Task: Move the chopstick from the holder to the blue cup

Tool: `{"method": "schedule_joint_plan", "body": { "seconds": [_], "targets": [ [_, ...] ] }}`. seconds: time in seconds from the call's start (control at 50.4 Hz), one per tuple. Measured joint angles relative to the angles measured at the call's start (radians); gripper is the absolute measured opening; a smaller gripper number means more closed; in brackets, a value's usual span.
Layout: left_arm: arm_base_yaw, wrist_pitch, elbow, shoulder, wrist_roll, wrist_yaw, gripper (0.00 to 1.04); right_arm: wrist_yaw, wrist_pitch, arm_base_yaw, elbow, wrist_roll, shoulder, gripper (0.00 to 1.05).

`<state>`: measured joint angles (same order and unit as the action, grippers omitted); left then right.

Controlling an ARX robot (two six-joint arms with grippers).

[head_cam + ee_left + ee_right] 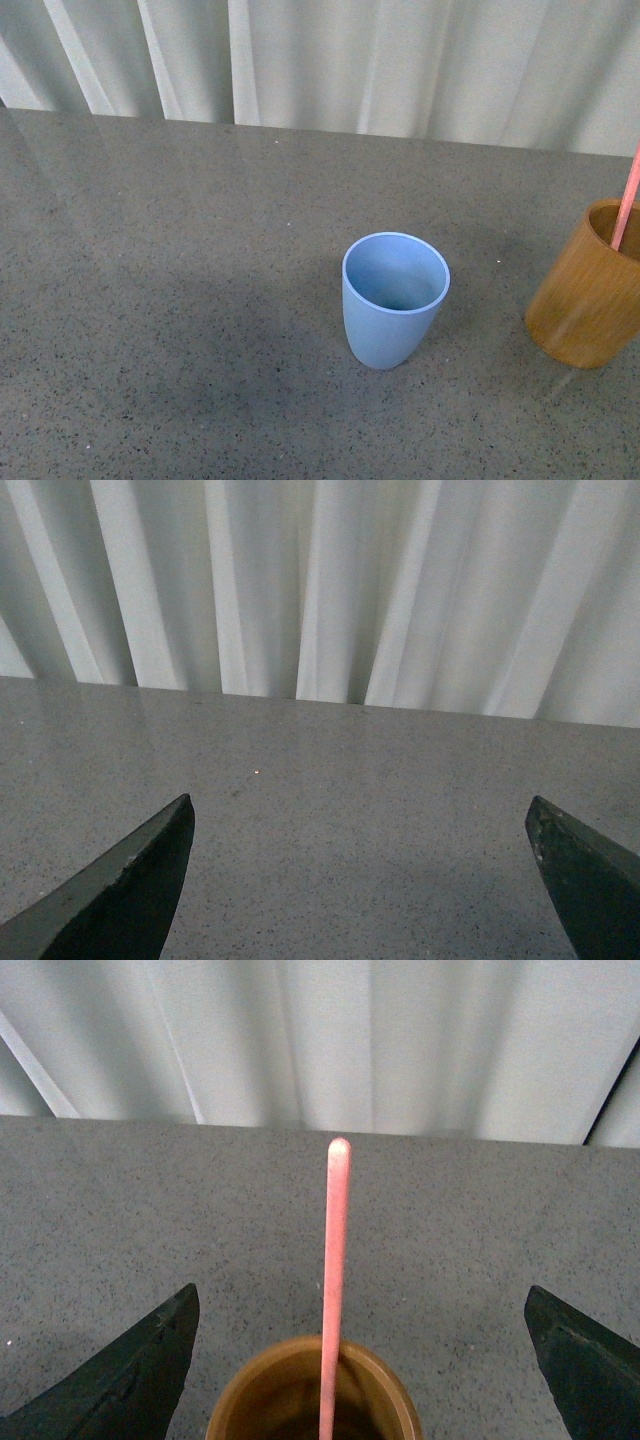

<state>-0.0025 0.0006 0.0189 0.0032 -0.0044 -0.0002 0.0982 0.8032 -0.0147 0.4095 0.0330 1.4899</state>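
The chopstick was standing in the holder, top poking well above the rim, so nothing had been transferred yet. The right gripper was lined up on it with its jaws spread wide, one either side of the stick, gripping nothing. Looked to me like the approach-to-grasp step. The next move would probably call for closing on the upper part of that thin stick, lifting it clear of the rim, then carrying it to the blue cup, which sat upright and empty, apart from the holder on the robot's left. The left gripper was wide open too, holding nothing. The surface was a grey speckled table, with a pale pleated curtain behind.
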Motion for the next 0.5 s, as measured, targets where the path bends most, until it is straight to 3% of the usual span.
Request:
{"method": "schedule_joint_plan", "body": {
  "seconds": [0.496],
  "targets": [
    [0.000, 0.000, 0.000, 0.000, 0.000, 0.000, 0.98, -0.008, 0.071, 0.021, 0.158, 0.017, 0.222, 0.95]
  ]
}}
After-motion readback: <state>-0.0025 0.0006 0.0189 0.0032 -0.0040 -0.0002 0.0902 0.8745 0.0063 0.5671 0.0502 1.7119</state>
